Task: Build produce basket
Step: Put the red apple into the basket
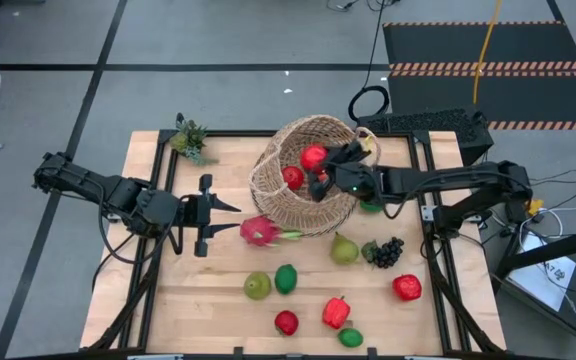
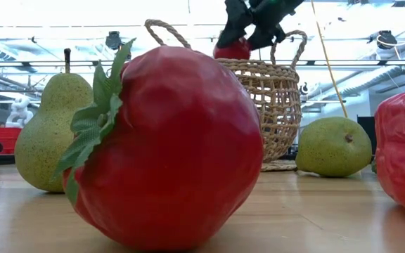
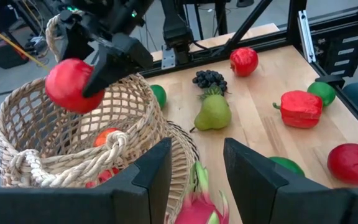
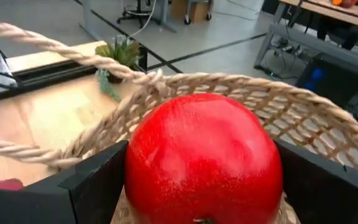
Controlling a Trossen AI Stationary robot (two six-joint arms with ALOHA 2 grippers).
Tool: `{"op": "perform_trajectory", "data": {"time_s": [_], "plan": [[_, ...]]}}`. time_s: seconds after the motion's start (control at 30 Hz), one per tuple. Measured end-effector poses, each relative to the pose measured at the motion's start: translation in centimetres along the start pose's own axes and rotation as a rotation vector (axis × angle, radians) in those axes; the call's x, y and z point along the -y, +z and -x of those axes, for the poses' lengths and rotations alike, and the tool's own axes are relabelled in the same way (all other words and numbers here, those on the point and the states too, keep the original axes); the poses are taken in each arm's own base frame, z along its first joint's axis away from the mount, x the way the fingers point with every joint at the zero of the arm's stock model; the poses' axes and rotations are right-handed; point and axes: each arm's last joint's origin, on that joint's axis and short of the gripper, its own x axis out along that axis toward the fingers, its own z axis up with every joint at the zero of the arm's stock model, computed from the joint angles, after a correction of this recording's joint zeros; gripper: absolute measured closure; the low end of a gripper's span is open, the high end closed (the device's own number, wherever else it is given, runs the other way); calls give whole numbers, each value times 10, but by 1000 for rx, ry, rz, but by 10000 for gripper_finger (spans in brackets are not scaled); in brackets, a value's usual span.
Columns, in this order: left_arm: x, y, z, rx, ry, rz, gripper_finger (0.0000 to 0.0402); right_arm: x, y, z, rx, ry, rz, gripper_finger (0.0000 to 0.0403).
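Observation:
The woven basket stands upright on the table's far middle, with a red fruit lying inside it. My right gripper reaches in from the table's right, shut on a red apple, which hangs over the basket's opening. My left gripper hovers open left of the basket with nothing between its fingers, and the pink dragonfruit lies on the table just ahead of it. More produce is spread over the near half of the table. My right gripper pinches the red apple by its two opposite sides between the two fingers. The fingers come from the table's right, slanting slightly down. The apple is lifted clear, above the basket's rim.
A pear, dark grapes, a red apple, a lime, a second pear, a red pepper and other fruit lie on the near table. A small green plant stands at the far left corner.

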Motion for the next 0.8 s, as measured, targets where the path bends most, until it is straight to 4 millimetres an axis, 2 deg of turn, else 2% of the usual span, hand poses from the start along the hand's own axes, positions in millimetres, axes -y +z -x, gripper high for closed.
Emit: {"op": "perform_trajectory", "data": {"time_s": [0.4,0.8], "plan": [[0,0,0,-1,0,5,254,-6,-21,-14,-134,8,91,32],[0,0,0,-2,-1,6,254,-8,-26,-21,-158,11,120,25]]}}
